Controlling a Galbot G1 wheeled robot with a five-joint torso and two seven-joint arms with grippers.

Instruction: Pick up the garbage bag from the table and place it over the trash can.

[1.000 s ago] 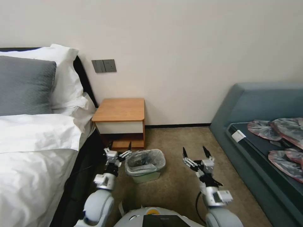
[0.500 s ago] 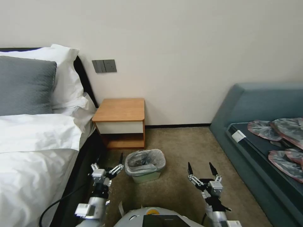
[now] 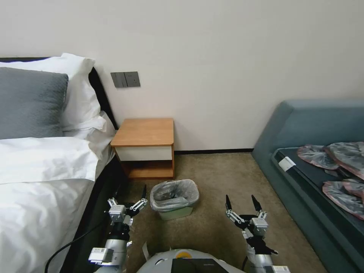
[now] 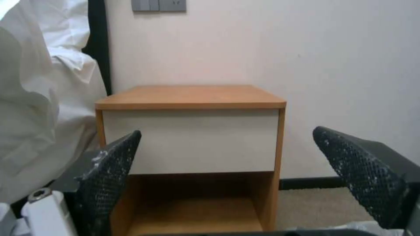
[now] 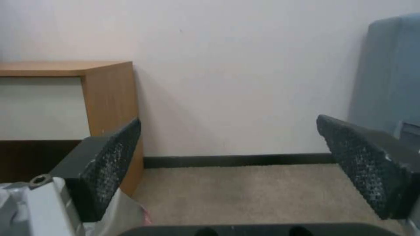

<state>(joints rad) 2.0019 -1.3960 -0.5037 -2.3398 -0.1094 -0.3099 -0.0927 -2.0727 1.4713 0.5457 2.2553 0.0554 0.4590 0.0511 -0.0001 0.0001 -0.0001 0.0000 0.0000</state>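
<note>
On the carpet before the table (image 3: 144,132), the trash can (image 3: 175,213) is already lined by the garbage bag (image 3: 173,193); left gripper (image 3: 131,200) and right gripper (image 3: 242,204), drawn back since a second ago, are held open and empty, marking the placement as apparently complete.

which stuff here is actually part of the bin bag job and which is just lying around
Part of the job:
- garbage bag, already lining the trash can
- trash can, on the carpet before the nightstand
- nightstand, top bare
- left tool and right tool, both open, flanking the can

Just lying about:
- spare bags on the bench
- bed pillows
- wall switches
</note>
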